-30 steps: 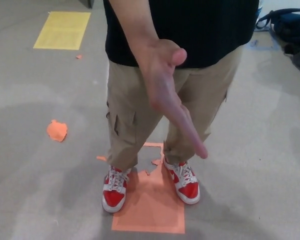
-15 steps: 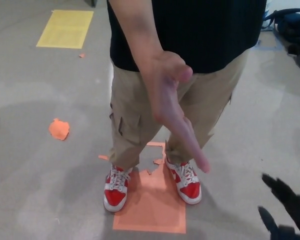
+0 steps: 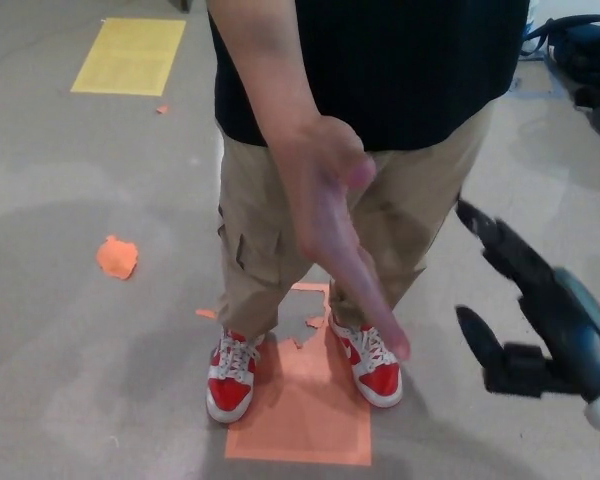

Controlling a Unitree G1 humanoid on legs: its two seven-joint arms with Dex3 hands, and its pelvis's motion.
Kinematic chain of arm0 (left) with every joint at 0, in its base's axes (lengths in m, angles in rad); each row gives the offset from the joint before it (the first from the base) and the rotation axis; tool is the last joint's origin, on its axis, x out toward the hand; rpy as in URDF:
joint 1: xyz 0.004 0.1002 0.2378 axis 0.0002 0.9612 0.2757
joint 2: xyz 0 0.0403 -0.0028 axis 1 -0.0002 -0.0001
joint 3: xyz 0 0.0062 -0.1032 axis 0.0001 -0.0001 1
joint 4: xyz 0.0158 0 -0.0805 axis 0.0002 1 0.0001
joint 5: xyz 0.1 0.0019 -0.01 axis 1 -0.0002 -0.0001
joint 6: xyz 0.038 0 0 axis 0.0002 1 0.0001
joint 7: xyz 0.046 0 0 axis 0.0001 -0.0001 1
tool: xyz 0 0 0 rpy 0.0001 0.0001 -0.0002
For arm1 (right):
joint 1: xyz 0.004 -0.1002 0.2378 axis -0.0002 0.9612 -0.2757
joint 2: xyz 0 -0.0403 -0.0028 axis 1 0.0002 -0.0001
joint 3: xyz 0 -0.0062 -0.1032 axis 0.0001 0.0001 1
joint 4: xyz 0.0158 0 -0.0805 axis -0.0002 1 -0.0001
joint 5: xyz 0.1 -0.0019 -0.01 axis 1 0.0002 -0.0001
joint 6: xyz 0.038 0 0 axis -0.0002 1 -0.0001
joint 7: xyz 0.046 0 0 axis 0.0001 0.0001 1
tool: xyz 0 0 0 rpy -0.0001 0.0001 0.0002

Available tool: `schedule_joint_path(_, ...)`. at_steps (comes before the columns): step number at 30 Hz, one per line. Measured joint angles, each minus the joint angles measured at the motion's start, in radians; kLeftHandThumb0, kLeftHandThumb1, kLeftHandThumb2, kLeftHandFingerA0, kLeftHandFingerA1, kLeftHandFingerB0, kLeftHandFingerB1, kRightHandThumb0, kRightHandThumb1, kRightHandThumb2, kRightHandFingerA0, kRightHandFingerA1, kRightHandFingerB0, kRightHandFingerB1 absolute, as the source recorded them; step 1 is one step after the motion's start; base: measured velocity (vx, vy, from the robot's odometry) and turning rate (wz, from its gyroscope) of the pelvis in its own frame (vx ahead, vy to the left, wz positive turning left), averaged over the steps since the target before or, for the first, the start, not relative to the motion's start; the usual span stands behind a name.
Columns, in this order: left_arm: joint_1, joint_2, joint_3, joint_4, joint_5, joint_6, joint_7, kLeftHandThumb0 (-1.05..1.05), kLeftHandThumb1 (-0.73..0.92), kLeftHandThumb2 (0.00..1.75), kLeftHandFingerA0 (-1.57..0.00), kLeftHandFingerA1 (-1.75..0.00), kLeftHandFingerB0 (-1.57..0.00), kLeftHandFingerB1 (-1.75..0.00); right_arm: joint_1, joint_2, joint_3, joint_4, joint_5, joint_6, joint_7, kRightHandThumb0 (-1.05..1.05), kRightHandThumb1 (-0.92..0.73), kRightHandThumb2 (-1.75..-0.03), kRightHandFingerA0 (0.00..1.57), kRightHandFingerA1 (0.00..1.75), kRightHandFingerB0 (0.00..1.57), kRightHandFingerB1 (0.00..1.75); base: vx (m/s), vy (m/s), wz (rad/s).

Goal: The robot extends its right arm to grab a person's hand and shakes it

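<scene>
1. At nine o'clock an orange scrap (image 3: pixel 116 257) lies on the grey floor (image 3: pixel 60 380), well apart from everything else
2. At the centre hangs the person's hand (image 3: pixel 330 215), palm edge-on, fingers pointing down toward five o'clock, above the red shoes (image 3: pixel 235 378) and an orange floor patch (image 3: pixel 305 415)
3. It looks soft and yielding, with stiff bone beneath; I judge a gentle wrap across the palm, below the thumb, suits best, never the fingertips
4. At four o'clock the right hand (image 3: pixel 525 310) hovers near it without touching, black fingers (image 3: pixel 490 240) spread apart, holding nothing
5. The left hand is out of view
</scene>
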Motion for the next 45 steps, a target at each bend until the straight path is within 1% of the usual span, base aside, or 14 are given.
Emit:
schedule_joint_path(3, -0.006, 0.003, 0.007, 0.0, -0.001, 0.0, -0.004, -0.83, 0.89, 0.68, -0.12, -0.27, -0.1, -0.25, -0.037, 0.014, 0.031, -0.109, -0.026, 0.04, 0.019, -1.01, -0.79, -1.11, 0.0, 0.08, 0.0, 0.08, 0.0, 0.0, 0.0)
schedule_joint_path(4, -0.01, 0.004, 0.01, 0.0, -0.001, 0.0, -0.006, -0.81, 0.89, 0.68, -0.12, -0.27, -0.09, -0.24, -0.055, 0.018, 0.045, -0.153, -0.039, 0.06, 0.029, -0.9, -0.9, -0.66, 0.0, 0.0, 0.0, 0.0, 0.0, 0.0, 0.0)
schedule_joint_path(6, -0.015, 0.006, 0.016, 0.0, -0.001, -0.001, -0.009, -0.79, 0.89, 0.68, -0.13, -0.28, -0.1, -0.25, -0.079, 0.021, 0.062, -0.207, -0.055, 0.087, 0.043, -0.96, -0.75, -1.1, 0.0, 0.12, 0.0, 0.12, 0.0, 0.0, 0.0)
schedule_joint_path(11, -0.029, 0.011, 0.035, 0.0, -0.003, -0.001, -0.019, -0.37, 0.48, 1.07, -0.01, -0.48, 0.0, -0.48, -0.141, 0.022, 0.112, -0.321, -0.101, 0.17, 0.095, -1.0, -0.71, -1.08, 0.0, 0.08, 0.0, 0.09, 0.0, 0.0, 0.0)
schedule_joint_path(15, -0.035, 0.013, 0.047, 0.001, -0.007, -0.001, -0.028, -0.79, 0.69, 1.06, -0.08, -0.44, -0.02, -0.36, -0.187, 0.017, 0.146, -0.357, -0.131, 0.235, 0.139, -1.02, -0.7, -1.08, 0.0, 0.08, 0.0, 0.07, 0.0, 0.0, 0.0)
schedule_joint_path(16, -0.038, 0.014, 0.051, 0.001, -0.008, -0.001, -0.03, -0.79, 0.88, 0.68, -0.13, -0.28, -0.11, -0.25, -0.204, 0.015, 0.158, -0.36, -0.139, 0.256, 0.155, -1.02, -0.69, -1.05, 0.0, 0.08, 0.0, 0.08, 0.0, 0.0, 0.0)
schedule_joint_path(21, -0.047, 0.018, 0.065, 0.003, -0.011, -0.001, -0.037, -0.84, 0.9, 0.68, -0.12, -0.27, -0.11, -0.25, -0.277, 0.01, 0.203, -0.33, -0.175, 0.34, 0.21, -1.03, -0.69, -1.05, 0.0, 0.06, 0.0, 0.06, 0.0, 0.0, 0.0)
schedule_joint_path(22, -0.049, 0.019, 0.065, 0.003, -0.011, -0.001, -0.038, -0.79, 0.7, 1.08, -0.05, -0.42, -0.04, -0.35, -0.288, 0.01, 0.211, -0.319, -0.181, 0.354, 0.218, -1.04, -0.69, -1.06, 0.0, 0.04, 0.0, 0.04, 0.0, 0.0, 0.0)
schedule_joint_path(30, -0.058, 0.043, 0.072, 0.003, -0.017, -0.001, -0.043, -0.79, 0.69, 1.07, -0.05, -0.42, -0.04, -0.33, -0.399, -0.001, 0.277, -0.127, -0.254, 0.47, 0.264, -1.05, -0.7, -1.05, 0.0, 0.04, 0.0, 0.03, 0.0, 0.0, 0.0)
schedule_joint_path(31, -0.059, 0.045, 0.075, 0.003, -0.021, -0.002, -0.047, -0.81, 0.88, 0.68, -0.13, -0.28, -0.1, -0.24, -0.415, -0.001, 0.284, -0.091, -0.265, 0.482, 0.264, -1.04, -0.7, -1.04, 0.0, 0.05, 0.0, 0.03, 0.0, 0.0, 0.0)
schedule_joint_path(35, -0.063, 0.05, 0.08, 0.005, -0.026, -0.004, -0.059, -0.79, 0.7, 1.09, -0.05, -0.41, -0.04, -0.34, -0.473, 0.002, 0.307, 0.044, -0.307, 0.504, 0.25, -1.04, -0.69, -1.02, 0.0, 0.04, 0.0, 0.03, 0.0, 0.0, 0.0)
schedule_joint_path(38, -0.071, 0.053, 0.078, 0.005, -0.026, -0.006, -0.059, -0.83, 0.92, 0.69, -0.13, -0.27, -0.09, -0.24, -0.515, 0.015, 0.322, 0.129, -0.33, 0.504, 0.227, -1.04, -0.68, -1.0, 0.0, 0.0, 0.0, 0.0, 0.0, 0.0, 0.0)
schedule_joint_path(39, -0.073, 0.054, 0.078, 0.005, -0.026, -0.007, -0.059, -0.8, 0.71, 1.09, -0.05, -0.42, -0.04, -0.34, -0.527, 0.021, 0.326, 0.154, -0.336, 0.504, 0.219, -1.04, -0.68, -1.0, 0.0, 0.0, 0.0, 0.0, 0.0, 0.0, 0.0)
schedule_joint_path(45, -0.089, 0.066, 0.085, 0.006, -0.031, -0.011, -0.062, -0.79, 0.91, 0.69, -0.11, -0.26, -0.1, -0.24, -0.611, 0.064, 0.345, 0.33, -0.377, 0.504, 0.146, -0.98, -0.63, -0.93, 0.0, 0.0, 0.0, 0.0, 0.0, 0.0, 0.0)
